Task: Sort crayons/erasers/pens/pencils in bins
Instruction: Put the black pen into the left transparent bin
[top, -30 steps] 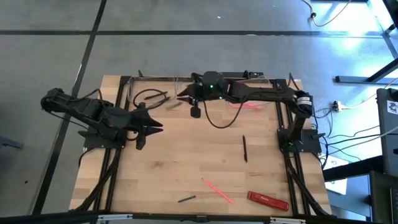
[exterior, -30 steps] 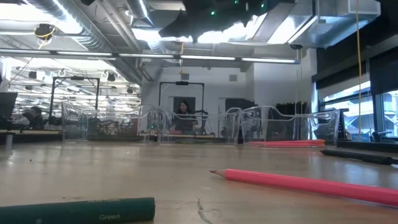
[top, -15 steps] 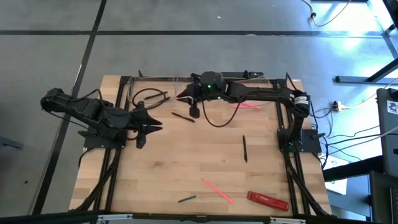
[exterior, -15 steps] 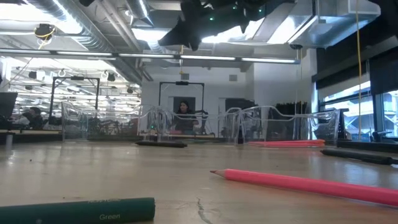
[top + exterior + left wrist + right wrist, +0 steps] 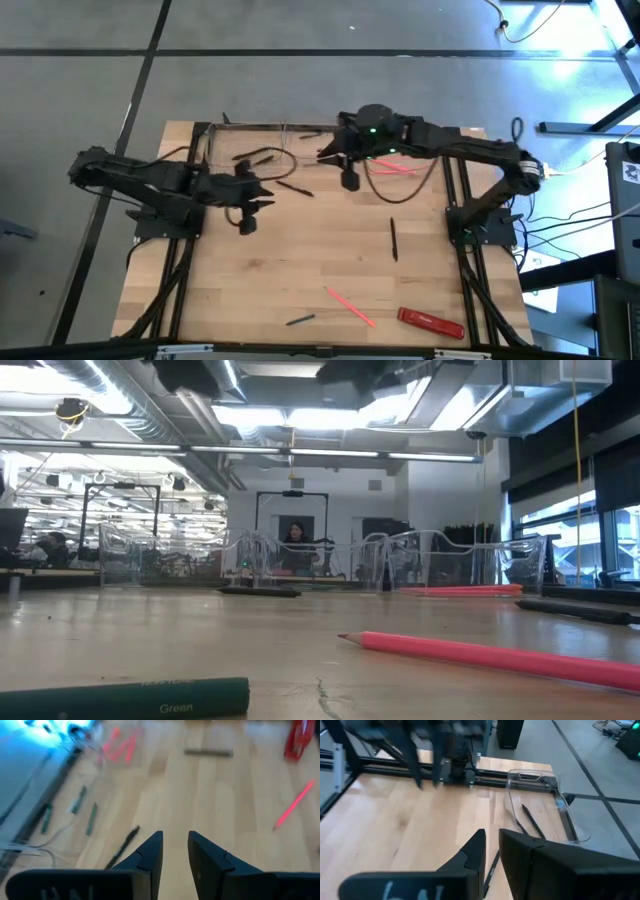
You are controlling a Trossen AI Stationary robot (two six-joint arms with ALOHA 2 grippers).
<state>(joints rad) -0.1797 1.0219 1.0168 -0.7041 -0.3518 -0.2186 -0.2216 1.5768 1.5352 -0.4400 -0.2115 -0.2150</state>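
My right gripper (image 5: pixel 322 156) hovers open by a narrow gap over the far middle of the table, to the right of a dark pencil (image 5: pixel 295 187) lying flat on the wood (image 5: pixel 492 865). My left gripper (image 5: pixel 266 196), open by a narrow gap, hovers just left of that pencil (image 5: pixel 122 847). Three clear bins stand along the far edge: the left bin (image 5: pixel 250 153) holds dark pens (image 5: pixel 532 820), and the right bin (image 5: pixel 400 166) holds pink sticks. On the table lie a black pen (image 5: pixel 393 238), a pink pencil (image 5: pixel 350 305) and a green crayon (image 5: pixel 300 320).
A red bar (image 5: pixel 430 322) lies at the near right. Black frame rails (image 5: pixel 200 150) run along the far, left and right sides. A cable (image 5: pixel 350 195) loops under my right arm. Bare wood spreads across the table's middle and near left. A person (image 5: pixel 295 540) sits far behind.
The dark pencil came to lie on the table beside the left bin about half a second ago and has stayed there. My right gripper has since moved toward the table's right edge. My left gripper has moved right, toward the pencil.
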